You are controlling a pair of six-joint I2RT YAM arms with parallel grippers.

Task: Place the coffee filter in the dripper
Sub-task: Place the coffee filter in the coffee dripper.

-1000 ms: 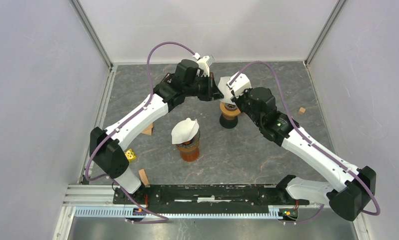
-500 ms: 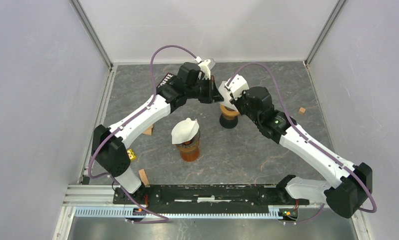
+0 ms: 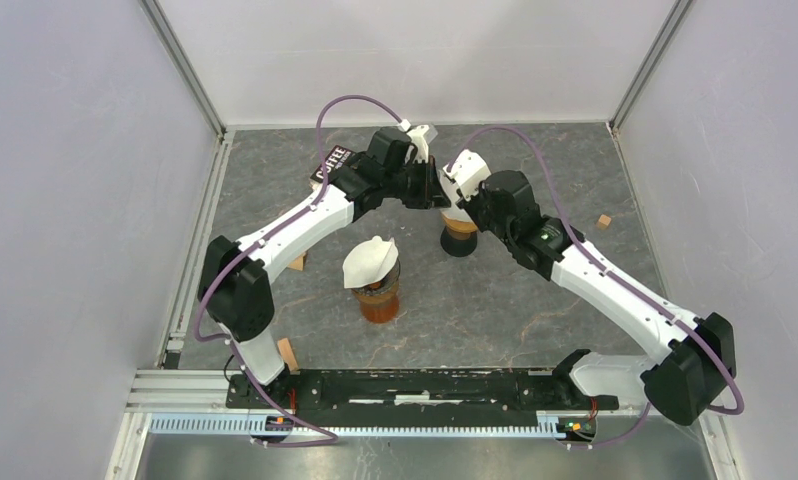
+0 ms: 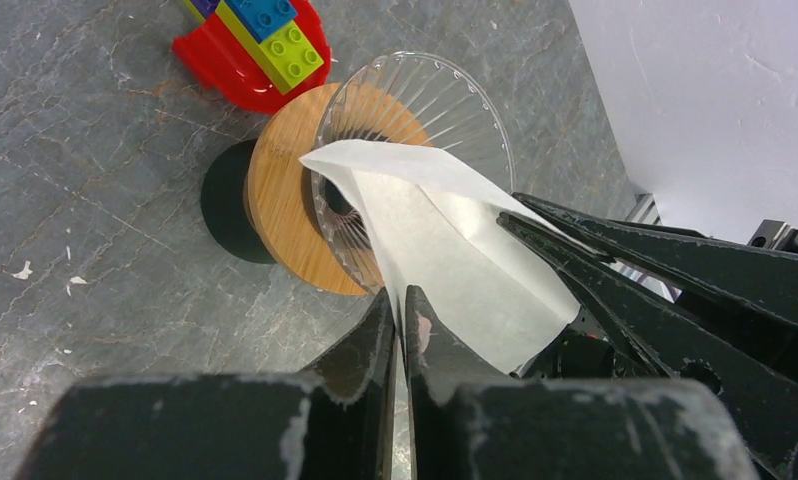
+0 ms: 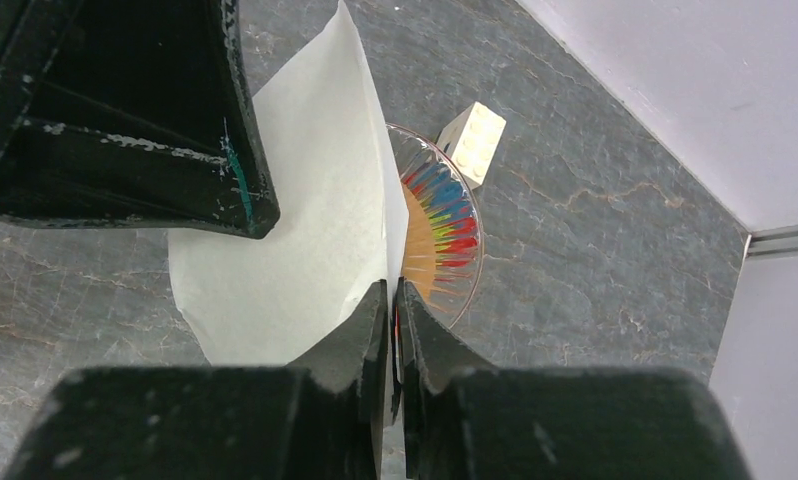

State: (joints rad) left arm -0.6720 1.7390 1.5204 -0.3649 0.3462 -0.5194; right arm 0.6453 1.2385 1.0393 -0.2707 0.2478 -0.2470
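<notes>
- my left tool point(image 4: 396, 305) and right tool point(image 5: 393, 300) each pinch one edge of the coffee filter point(image 4: 445, 235).
- it hangs at the dripper point(image 4: 427, 88) mouth; seating it is left.

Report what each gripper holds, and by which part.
Both hold the paper coffee filter by its edge: left gripper on one side, right gripper on another, over the glass dripper.

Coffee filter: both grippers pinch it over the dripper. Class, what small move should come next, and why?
Probably ease the left gripper and right gripper slightly apart. Each is shut on an edge of the coffee filter, which looks folded nearly flat above the glass dripper; opening it into a cone should let it seat.
</notes>
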